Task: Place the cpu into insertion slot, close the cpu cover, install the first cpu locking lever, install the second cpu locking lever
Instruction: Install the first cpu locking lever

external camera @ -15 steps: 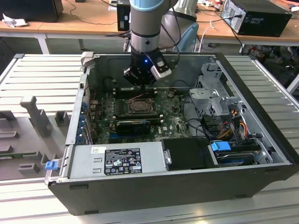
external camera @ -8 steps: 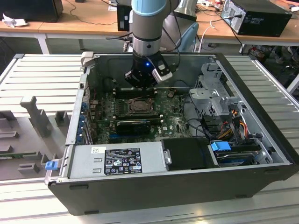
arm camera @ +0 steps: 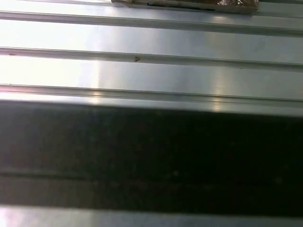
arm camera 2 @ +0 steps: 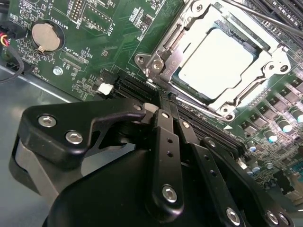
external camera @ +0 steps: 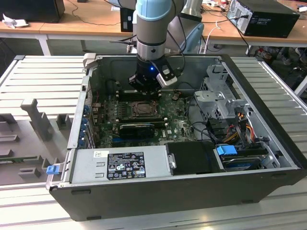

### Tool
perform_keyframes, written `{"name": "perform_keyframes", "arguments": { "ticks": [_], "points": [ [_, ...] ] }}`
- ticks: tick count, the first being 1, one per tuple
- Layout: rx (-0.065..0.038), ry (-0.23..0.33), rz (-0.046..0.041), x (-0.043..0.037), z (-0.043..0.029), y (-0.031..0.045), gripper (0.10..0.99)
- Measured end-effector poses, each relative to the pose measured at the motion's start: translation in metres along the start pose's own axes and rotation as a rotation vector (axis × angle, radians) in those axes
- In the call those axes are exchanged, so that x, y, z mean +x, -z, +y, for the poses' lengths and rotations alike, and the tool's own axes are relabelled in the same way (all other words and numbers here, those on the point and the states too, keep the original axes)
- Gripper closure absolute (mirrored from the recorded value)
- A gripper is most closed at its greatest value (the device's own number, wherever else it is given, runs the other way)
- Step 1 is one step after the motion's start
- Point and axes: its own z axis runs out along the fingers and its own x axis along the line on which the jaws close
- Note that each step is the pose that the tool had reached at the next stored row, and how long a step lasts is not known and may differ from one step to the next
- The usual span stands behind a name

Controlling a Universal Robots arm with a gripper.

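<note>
In the second wrist view the cpu [arm camera 2: 215, 61] lies flat in the insertion slot [arm camera 2: 158, 59], its silver top showing through the metal cover frame [arm camera 2: 279, 61], which lies down over it. A thin metal lever rod [arm camera 2: 265, 16] runs along the far side of the socket. My gripper [arm camera 2: 165, 99] hangs just short of the socket's edge, its black fingers [arm camera 2: 163, 127] pressed together with nothing between them. In the exterior view the gripper [external camera: 144, 88] hovers inside the open computer case, just behind the socket [external camera: 143, 109].
A coin battery [arm camera 2: 46, 36] and long black slots [arm camera 2: 135, 87] lie near the socket. The case holds a long black card [external camera: 136, 128], a grey power supply [external camera: 120, 165], a drive cage [external camera: 218, 96] and loose cables [external camera: 240, 124]. The first wrist view shows ribbed metal table [arm camera: 151, 71].
</note>
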Motion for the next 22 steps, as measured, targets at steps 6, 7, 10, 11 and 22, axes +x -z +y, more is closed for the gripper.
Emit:
{"name": "perform_keyframes", "arguments": {
  "ticks": [6, 7, 10, 11, 22],
  "points": [
    [0.004, 0.0, 0.0, 0.0, 0.0, -0.0004, 0.98],
    [0.004, 0.0, 0.0, 0.0, 0.0, -0.0004, 0.98],
    [0.009, 0.0, 0.0001, -0.0001, 0.0, -0.0005, 0.98],
    [0.014, 0.0, 0.0004, -0.0001, 0.0, -0.0005, 0.98],
    [0.0, 0.0, -0.0003, 0.0, -0.0002, -0.0035, 0.98]
  ]
}}
